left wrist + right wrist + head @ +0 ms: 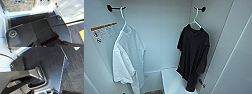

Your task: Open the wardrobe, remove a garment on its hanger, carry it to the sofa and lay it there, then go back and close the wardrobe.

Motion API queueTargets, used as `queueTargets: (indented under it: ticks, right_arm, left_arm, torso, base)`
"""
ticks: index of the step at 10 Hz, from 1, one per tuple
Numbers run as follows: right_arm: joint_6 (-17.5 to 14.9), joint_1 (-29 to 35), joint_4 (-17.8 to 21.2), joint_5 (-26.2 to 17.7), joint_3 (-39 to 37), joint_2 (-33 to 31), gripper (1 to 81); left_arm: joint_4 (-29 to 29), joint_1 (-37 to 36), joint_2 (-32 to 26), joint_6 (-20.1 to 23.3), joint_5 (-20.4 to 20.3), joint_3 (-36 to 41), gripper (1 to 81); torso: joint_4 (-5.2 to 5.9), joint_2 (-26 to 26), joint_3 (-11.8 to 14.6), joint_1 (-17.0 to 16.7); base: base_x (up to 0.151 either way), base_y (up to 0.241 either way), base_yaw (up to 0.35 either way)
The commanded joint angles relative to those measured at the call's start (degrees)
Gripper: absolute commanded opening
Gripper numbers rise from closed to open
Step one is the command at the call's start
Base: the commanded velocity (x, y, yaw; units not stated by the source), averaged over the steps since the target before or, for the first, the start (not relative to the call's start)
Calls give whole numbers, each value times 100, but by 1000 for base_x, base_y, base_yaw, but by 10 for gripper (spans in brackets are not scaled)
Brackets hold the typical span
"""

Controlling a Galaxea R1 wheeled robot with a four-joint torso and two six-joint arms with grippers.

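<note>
The wardrobe (159, 30) is open, and the black garment (193, 55) hangs inside it, to the right of the white T-shirt (127, 57). The garment sits on its thin white hanger (195, 21), and the hanger's hook is looped over a black wall hook (202, 9) high up near the wardrobe's top right corner. The shirt looks soft, floppy and light, so it would slide and bunch up if it were pinched by the cloth. The hanger looks stiff, so the best place to take hold is probably the neck of the hanger, just under the wall hook. The 2 grippers are open, but I cannot tell how the arms are posed from the wrist views.
</note>
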Motion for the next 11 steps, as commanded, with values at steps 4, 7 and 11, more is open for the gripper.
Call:
queueTargets:
  ticks: [4, 7, 11]
  right_arm:
    - [-6, 280, 39, -276, 11, 10, 811]
    - [-6, 332, 39, -284, 11, 1, 811]
    - [-14, 332, 39, -284, -7, 1, 811]
  left_arm:
    - [244, -1657, 48, -1, 993, 65, 811]
    - [200, -2552, -260, -10, 1494, 918, 811]
    - [166, -3633, -418, -106, 2136, 1647, 811]
  torso:
    - [0, 0, 0, 3]
    - [0, 0, 0, 3]
    - [0, 0, -2, 3]
  base:
    - [0, 0, 0]
    - [0, 0, 0]
    - [0, 0, 0]
